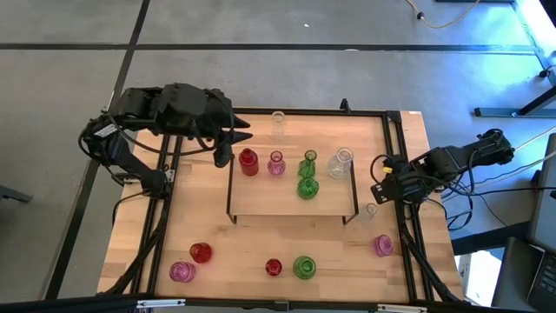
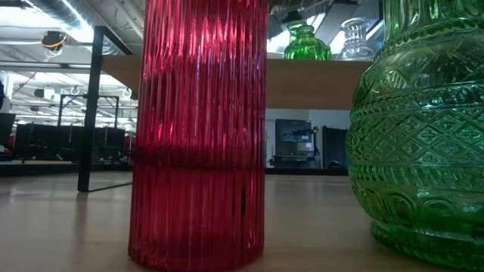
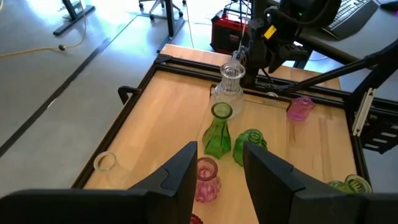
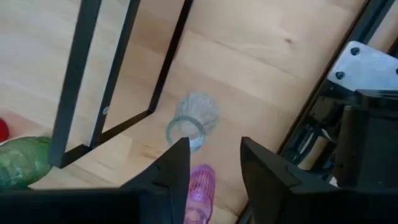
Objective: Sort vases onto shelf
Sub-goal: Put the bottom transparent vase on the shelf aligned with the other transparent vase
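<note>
The left gripper (image 1: 228,144) hovers with jaws released beside the red vase (image 1: 248,162) at the shelf's (image 1: 261,202) left end, apparently just set down; pink (image 1: 276,163), green (image 1: 307,165) and clear vases (image 1: 341,162) line its back edge; the right gripper (image 1: 379,178), jaws parted and empty, waits above a clear vase (image 4: 194,118) on the worktop (image 1: 139,235).

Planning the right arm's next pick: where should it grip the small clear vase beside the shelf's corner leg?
Grip the clear vase by its neck, just under the open rim, coming straight down from above. It stands upright with its mouth up, and the shelf leg is close beside it, so a side approach looks cramped. The right gripper is open nearby.
</note>
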Robot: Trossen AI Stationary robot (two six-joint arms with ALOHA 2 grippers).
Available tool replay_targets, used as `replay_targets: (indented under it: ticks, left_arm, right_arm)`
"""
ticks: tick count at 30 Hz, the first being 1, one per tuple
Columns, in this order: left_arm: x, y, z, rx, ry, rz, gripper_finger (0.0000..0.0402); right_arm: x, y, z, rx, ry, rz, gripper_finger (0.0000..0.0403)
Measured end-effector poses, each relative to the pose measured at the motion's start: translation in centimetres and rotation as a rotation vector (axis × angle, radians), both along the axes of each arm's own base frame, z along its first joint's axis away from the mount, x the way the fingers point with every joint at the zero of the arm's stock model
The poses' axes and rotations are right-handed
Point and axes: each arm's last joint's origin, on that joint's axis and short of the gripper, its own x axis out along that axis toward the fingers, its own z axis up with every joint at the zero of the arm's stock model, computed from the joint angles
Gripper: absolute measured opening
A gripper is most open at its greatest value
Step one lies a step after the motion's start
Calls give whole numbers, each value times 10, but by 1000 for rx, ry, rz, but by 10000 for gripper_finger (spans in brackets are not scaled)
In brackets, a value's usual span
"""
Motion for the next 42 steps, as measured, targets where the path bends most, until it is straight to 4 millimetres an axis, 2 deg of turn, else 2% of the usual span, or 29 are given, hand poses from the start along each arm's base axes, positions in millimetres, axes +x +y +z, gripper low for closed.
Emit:
replay_targets:
  ticks: [5,12,19,27,42]
  left_arm:
    - [0,0,0,-2,-2,2,121]
    - [0,0,0,-2,-1,2,121]
    - [0,0,0,-2,0,2,121]
    - [0,0,0,1,0,0,121]
    - [0,0,0,-7,0,-14,121]
  right_arm:
    - [5,3,-5,20,23,0,122]
    - [10,12,-36,120,89,15,120]
    - [6,22,-43,95,75,3,120]
    - [12,33,-68,112,1,-35,120]
    - [10,29,-77,39,24,-113,120]
